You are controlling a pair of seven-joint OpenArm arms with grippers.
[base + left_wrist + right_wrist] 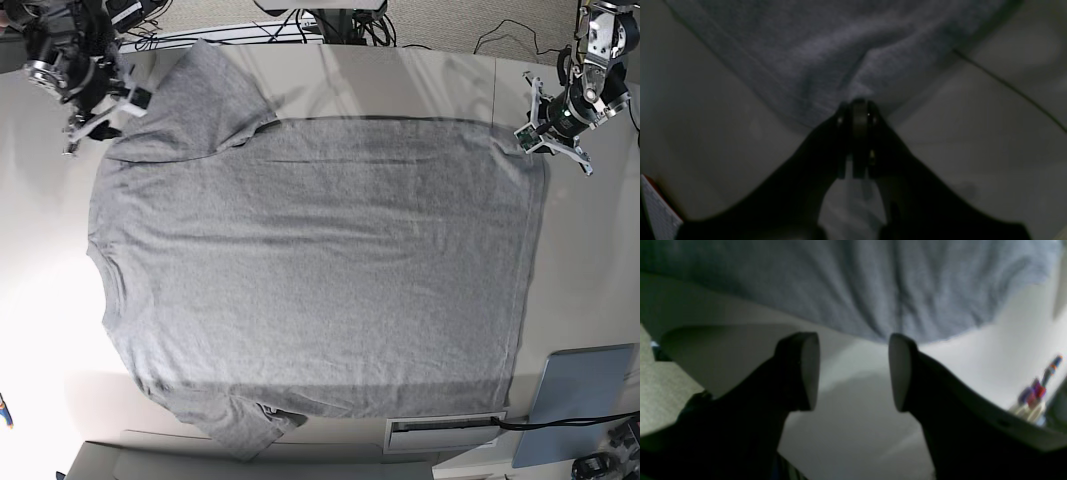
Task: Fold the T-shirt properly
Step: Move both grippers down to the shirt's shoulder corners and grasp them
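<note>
T-shirt (310,270) lies spread flat, plain side up, across a pale table (50,330). A grey-blue panel (577,400) rests at the table's near corner, and cables (330,22) trail behind the far edge. The left gripper (858,110) is pinched closed on a corner of the cloth. The right gripper (853,370) hangs by a sleeve, fingers (808,370) wide apart, holding nothing.

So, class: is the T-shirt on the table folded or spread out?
Spread out. In the base view the T-shirt lies flat in one layer on the table, both sleeves out; only the lower sleeve is slightly rumpled.
</note>
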